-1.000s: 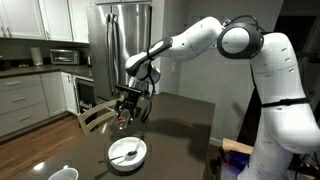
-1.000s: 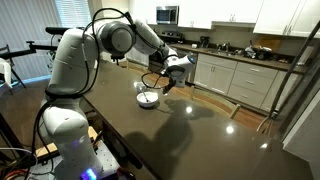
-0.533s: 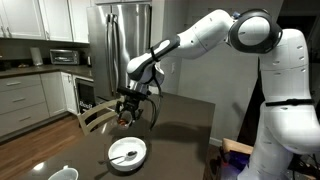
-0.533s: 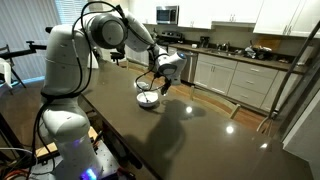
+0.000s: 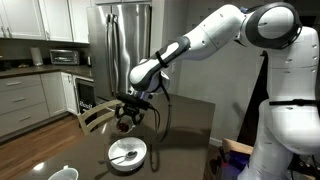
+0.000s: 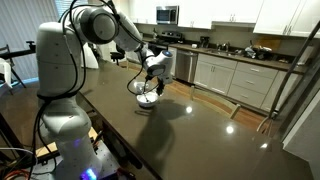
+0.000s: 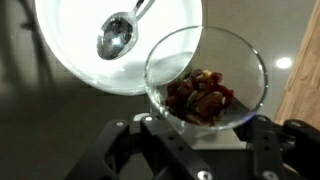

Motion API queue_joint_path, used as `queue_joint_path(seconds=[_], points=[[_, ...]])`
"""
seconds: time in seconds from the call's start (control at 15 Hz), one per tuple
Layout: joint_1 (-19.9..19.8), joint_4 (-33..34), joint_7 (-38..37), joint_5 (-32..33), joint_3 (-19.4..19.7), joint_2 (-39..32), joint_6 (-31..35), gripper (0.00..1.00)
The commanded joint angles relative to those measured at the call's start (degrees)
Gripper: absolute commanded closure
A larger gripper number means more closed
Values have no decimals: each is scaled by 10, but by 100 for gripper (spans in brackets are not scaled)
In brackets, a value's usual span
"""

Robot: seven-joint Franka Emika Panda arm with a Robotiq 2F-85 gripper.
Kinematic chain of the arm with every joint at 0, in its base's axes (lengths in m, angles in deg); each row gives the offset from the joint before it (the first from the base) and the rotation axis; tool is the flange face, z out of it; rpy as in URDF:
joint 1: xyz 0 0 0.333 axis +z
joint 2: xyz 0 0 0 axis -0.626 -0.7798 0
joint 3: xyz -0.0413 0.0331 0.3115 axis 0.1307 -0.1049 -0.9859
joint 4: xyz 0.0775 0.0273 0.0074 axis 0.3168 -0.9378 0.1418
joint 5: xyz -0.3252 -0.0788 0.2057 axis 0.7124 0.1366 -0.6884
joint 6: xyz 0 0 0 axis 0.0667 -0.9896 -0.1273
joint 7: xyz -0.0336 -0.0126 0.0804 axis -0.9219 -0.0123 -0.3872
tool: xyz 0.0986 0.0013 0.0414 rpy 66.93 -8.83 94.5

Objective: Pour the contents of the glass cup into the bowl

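Observation:
My gripper [image 7: 195, 135] is shut on the glass cup [image 7: 205, 75], a small clear glass with reddish-brown bits [image 7: 200, 98] in its bottom. In the wrist view the cup's rim overlaps the edge of the white bowl [image 7: 70, 50], which holds a metal spoon [image 7: 118, 35]. In both exterior views the gripper [image 5: 126, 112] [image 6: 149, 78] holds the cup above the bowl [image 5: 127, 153] [image 6: 146, 98] on the dark table.
A smaller white cup [image 5: 62, 174] stands at the table's near corner. A wooden chair back [image 5: 92, 115] is beside the table. Kitchen counters [image 6: 235, 55] and a steel fridge [image 5: 118, 45] stand behind. The dark tabletop [image 6: 190, 130] stretches away from the bowl.
The arm has moved the held glass cup closer over the bowl. The bowl and spoon have not moved.

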Motion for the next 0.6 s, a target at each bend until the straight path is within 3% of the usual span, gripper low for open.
queue_joint_path(seconds=[0.0, 0.53], points=[[6, -49, -3, 37, -9, 40, 60, 58], [14, -92, -16, 91, -14, 53, 174, 58]])
